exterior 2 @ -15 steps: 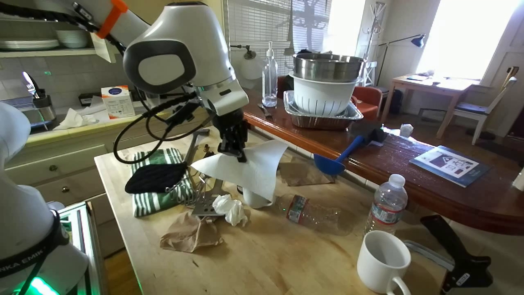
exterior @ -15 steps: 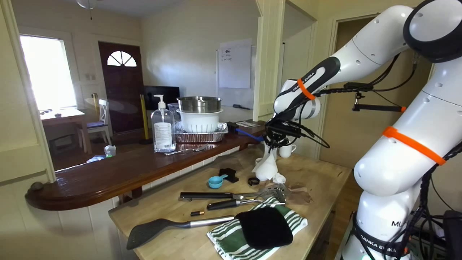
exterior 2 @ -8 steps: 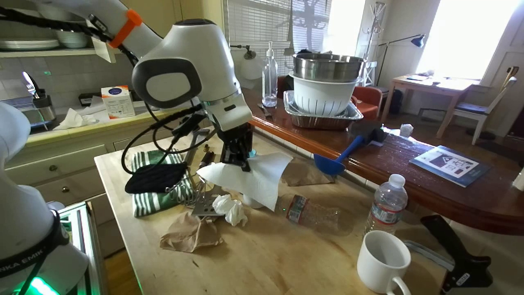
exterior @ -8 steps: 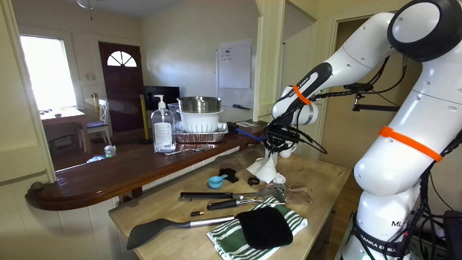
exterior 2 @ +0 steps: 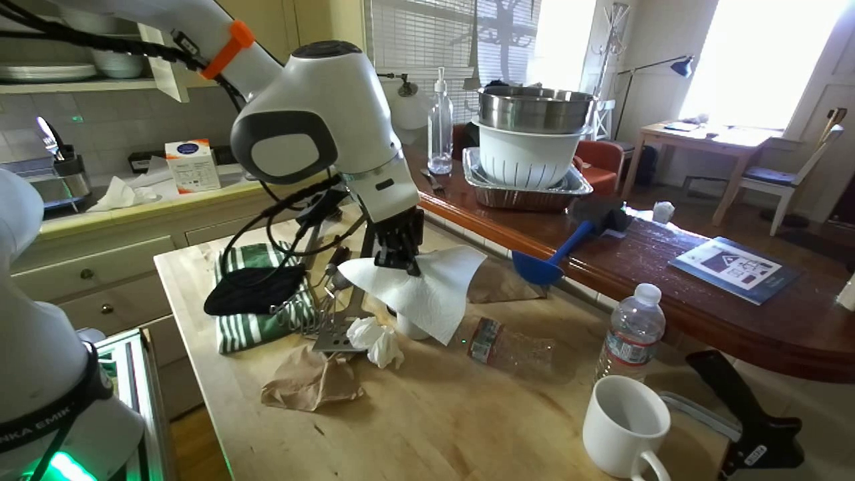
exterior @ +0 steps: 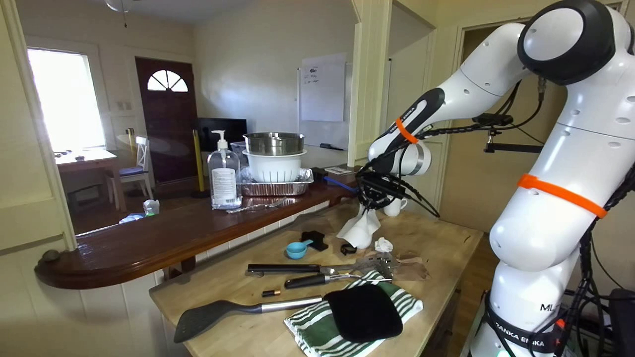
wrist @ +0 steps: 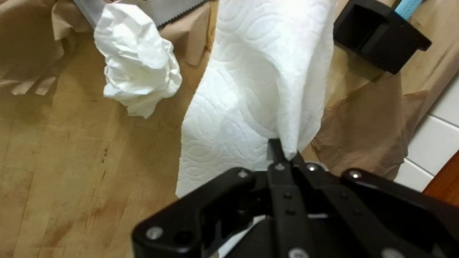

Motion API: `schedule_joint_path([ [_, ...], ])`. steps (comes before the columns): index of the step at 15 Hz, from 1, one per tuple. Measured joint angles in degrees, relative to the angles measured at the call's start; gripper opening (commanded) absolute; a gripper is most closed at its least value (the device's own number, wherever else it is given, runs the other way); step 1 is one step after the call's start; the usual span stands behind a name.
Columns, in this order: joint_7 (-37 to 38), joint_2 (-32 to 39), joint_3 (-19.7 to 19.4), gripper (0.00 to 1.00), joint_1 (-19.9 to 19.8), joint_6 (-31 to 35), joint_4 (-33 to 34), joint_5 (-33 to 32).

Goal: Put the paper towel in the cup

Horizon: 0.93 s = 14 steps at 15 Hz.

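A: Identify the step in hand.

B: Final alignment before insertion, as I judge it. The gripper (exterior 2: 410, 270) is pinching the paper towel (exterior 2: 434, 290) by a fold, its fingers (wrist: 282, 179) drawn together on the paper. Loose corners hang down around the grip.

A: State the position of the towel relative to the cup (exterior 2: 409, 327).

B: At the cup, screening its mouth from where I stand. Whether it hangs squarely above, or touches the rim, I cannot tell. Insertion appears not yet done.

A: Specify the next move.

B: Centre the pinched fold on the mouth, then lower so that the fold enters first. The sheet looks wider than the mouth; expect the corners to bunch. Press down before releasing.

A: Now the inventory.

B: Paper towel in the grip: one. Cup: one. White mug (exterior 2: 622, 431): one, well apart from the cup; do not confuse them. On the tabletop (exterior 2: 441, 421), one upright bottle (exterior 2: 631, 331) and one lying bottle (exterior 2: 504, 349): two. Crumpled white wad (exterior 2: 376, 342): one, just beside the cup. One crumpled brown sheet (exterior 2: 312, 379) and one flatter brown sheet (exterior 2: 504, 282): two that I can make out. Striped cloth (exterior: 313, 325): one. Black pad (exterior: 364, 312): one, lying on that cloth. Blue scoop (exterior: 296, 250): one.
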Motion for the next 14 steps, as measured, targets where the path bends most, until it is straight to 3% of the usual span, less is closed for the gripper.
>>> schedule_joint_path([
  [9, -0.65, 2.38, -1.26, 0.99, 0.38, 0.56, 0.39, 1.06],
  [14, -0.89, 2.58, -2.05, 1.0, 0.38, 3.55, 0.56, 1.13],
])
